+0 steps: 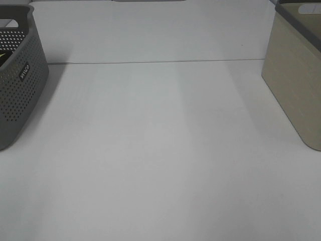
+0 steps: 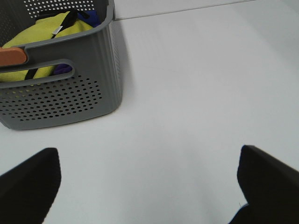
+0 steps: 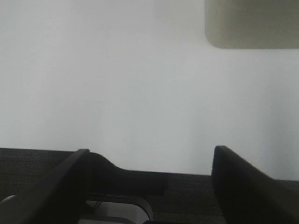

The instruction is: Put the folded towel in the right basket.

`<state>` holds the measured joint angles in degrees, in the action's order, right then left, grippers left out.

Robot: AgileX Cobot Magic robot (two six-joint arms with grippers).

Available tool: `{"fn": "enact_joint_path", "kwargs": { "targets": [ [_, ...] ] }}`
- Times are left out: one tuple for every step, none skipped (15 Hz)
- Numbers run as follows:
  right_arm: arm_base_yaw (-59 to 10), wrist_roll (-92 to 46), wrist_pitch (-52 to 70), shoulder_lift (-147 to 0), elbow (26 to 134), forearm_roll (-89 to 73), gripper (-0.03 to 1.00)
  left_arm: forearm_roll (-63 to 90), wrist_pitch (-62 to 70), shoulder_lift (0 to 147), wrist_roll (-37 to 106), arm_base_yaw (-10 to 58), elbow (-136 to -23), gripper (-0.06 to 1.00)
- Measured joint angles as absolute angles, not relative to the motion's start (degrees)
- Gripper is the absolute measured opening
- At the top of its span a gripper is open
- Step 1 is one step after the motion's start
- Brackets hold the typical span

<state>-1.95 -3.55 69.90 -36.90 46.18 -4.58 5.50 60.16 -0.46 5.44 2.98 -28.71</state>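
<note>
A yellow folded towel [image 2: 44, 32] lies inside the grey perforated left basket [image 2: 70, 98], on top of something blue. In the high view only a yellow sliver of the towel [image 1: 4, 56] shows in that basket [image 1: 20, 85]. The beige right basket [image 1: 296, 85] stands at the right edge and shows in the right wrist view [image 3: 252, 23]. My left gripper [image 2: 147, 158] is open and empty, above the table and short of the grey basket. My right gripper [image 3: 150, 150] is open and empty over the table's front edge. Neither gripper shows in the high view.
An orange piece [image 2: 11, 56] sits on the grey basket's rim by its handle slot. A thin seam [image 1: 160, 62] runs across the white table [image 1: 160, 150] at the back. The table's dark front edge [image 3: 28, 161] shows in the right wrist view.
</note>
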Motion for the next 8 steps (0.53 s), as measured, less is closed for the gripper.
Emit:
{"fn": "enact_joint_path", "kwargs": {
  "targets": [
    [-1.95, -3.55, 70.02, -28.19, 38.90, -4.58, 0.69, 5.50, 60.16, -0.46, 5.44, 2.98, -28.71, 0.98],
    [-1.95, -3.55, 70.02, -25.78, 37.24, -4.58, 0.69, 5.50, 60.16, -0.46, 5.44, 2.98, -28.71, 0.98],
    [-1.95, -3.55, 70.07, -21.26, 34.66, -4.53, 0.69, 5.50, 60.16, -0.46, 5.44, 2.98, -28.71, 0.98],
    [-1.95, -3.55, 70.13, -17.42, 32.83, -4.41, 0.69, 5.50, 60.16, -0.46, 5.44, 2.98, -28.71, 0.98],
    [-1.95, -3.55, 70.13, -13.98, 32.37, -4.35, 0.69, 5.50, 60.16, -0.46, 5.44, 2.98, -28.71, 0.98],
    [-1.95, -3.55, 70.13, -10.37, 32.31, -4.35, 0.69, 5.50, 60.16, -0.46, 5.44, 2.98, -28.71, 0.98],
    [-1.95, -3.50, 70.07, -7.10, 32.09, -4.35, 0.69, 5.50, 60.16, -0.46, 5.44, 2.98, -28.71, 0.98],
    [-1.95, -3.50, 69.79, -4.53, 31.86, -4.35, 0.69, 5.50, 60.16, -0.46, 5.44, 2.98, -28.71, 0.98]
  ]
}}
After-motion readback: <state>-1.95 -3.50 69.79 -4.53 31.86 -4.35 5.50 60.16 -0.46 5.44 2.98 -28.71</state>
